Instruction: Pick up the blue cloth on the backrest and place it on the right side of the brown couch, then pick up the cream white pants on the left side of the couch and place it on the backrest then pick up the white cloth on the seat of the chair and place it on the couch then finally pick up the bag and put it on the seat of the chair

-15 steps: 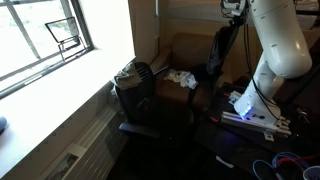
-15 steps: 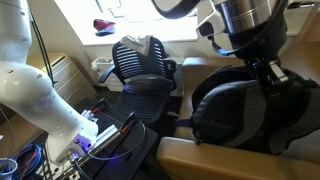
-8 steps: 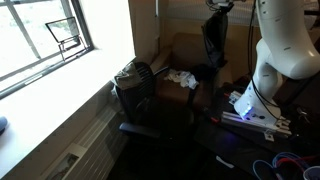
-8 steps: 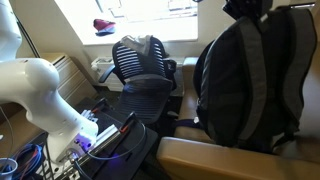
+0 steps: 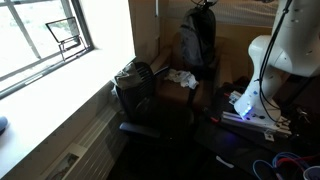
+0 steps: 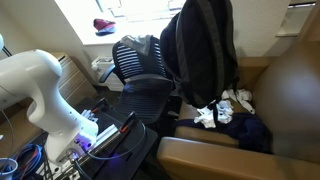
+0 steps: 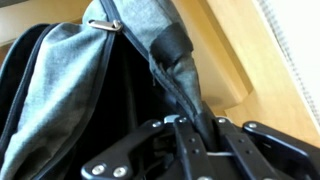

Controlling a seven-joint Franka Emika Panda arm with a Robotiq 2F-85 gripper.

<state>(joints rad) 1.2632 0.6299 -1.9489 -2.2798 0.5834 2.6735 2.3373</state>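
Observation:
The black and grey bag hangs in the air by its strap, above the brown couch and close to the chair. My gripper is shut on that strap, the bag dangling below it. In an exterior view the bag hangs between the chair's backrest and the couch. Cream fabric lies over the backrest. The chair seat is bare. A white cloth and a blue cloth lie on the couch seat.
My white arm's base stands on a plate with cables beside the chair and couch. A window and its sill run along the wall behind the chair. A red object lies on the sill.
The bag has swung off the couch's near side and travelled across the couch toward the chair, uncovering the white and blue cloths on the couch seat. The grip on the strap is unchanged.

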